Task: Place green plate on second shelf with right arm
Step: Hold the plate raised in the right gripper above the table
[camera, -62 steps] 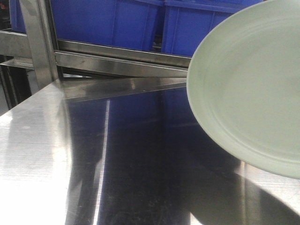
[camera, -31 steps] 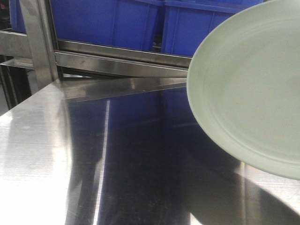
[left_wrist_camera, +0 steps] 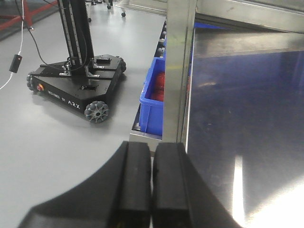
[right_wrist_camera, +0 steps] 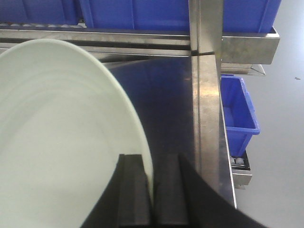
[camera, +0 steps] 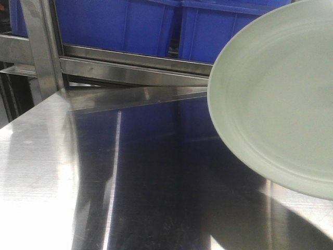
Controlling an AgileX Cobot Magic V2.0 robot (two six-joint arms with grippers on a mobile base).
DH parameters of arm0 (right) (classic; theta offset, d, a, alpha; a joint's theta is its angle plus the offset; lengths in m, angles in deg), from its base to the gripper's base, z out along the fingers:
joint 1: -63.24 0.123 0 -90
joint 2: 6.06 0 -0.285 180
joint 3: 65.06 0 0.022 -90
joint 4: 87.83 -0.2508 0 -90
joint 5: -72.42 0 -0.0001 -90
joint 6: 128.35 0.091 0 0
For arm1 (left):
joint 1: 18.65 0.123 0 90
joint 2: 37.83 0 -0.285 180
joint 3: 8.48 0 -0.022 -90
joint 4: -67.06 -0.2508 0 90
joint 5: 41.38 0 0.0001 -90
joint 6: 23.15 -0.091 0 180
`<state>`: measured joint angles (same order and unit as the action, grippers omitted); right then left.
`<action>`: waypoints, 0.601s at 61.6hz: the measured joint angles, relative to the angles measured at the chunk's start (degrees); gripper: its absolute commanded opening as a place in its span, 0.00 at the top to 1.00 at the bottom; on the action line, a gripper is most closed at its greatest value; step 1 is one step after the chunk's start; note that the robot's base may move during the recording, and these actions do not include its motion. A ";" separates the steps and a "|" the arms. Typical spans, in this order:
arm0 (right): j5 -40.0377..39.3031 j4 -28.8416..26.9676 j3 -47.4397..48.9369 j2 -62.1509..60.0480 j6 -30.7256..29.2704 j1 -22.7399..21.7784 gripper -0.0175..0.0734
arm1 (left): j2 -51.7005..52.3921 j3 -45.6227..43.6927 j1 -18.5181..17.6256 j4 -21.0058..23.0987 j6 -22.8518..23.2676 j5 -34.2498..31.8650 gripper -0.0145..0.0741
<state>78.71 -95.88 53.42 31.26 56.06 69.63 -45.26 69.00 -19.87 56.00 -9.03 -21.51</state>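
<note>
Over the steel table (camera: 52,172), our right hand (right_wrist_camera: 148,164) pinches the tilted green plate (camera: 276,99) by its rim; our left hand (left_wrist_camera: 152,152) is pressed together. Lifted, we judge, not yet shelved.

Matte green plate (camera: 276,99), glossy steel shelf (camera: 156,177) (mirror-like), plastic bins (camera: 119,23)

A polished steel shelf (camera: 130,182) fills the front view. Its top mirrors the blue bins (camera: 119,23) standing on the tier above, behind a rail (camera: 135,67). A post (camera: 41,47) rises at its left corner. Below its edge another bin (left_wrist_camera: 151,97) sits on a lower tier, and beside it the floor (left_wrist_camera: 52,142) carries a black wheeled base (left_wrist_camera: 78,88).
</note>
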 measured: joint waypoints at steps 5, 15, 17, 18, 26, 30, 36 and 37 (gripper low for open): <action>0.00 0.00 0.00 0.00 0.00 0.00 0.75 | 0.00 0.00 0.00 0.00 0.00 0.00 0.70; 0.00 0.00 0.00 0.00 0.00 0.00 0.75 | 0.00 0.00 0.00 0.00 0.00 0.00 0.70; 0.00 0.00 0.00 0.00 0.00 0.00 0.75 | 0.00 0.00 0.00 0.00 0.00 0.00 0.70; 0.00 0.00 0.00 0.00 0.00 0.00 0.75 | 0.00 0.00 0.00 0.00 0.00 0.00 0.70; 0.00 0.00 0.00 0.00 0.00 0.00 0.75 | 0.00 0.00 0.00 0.00 0.00 0.00 0.70; 0.00 0.02 0.00 0.00 0.00 0.00 0.75 | 0.00 0.00 0.00 0.00 0.00 0.00 0.70; 0.00 0.02 0.00 0.00 0.00 0.00 0.75 | 0.00 0.00 0.00 0.00 0.00 0.00 0.70; 0.00 0.02 0.00 0.00 0.00 0.00 0.75 | 0.00 0.00 0.00 0.00 0.00 0.00 0.70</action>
<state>78.71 -95.85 53.42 31.26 56.06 69.63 -45.26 69.00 -19.87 56.00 -9.03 -21.51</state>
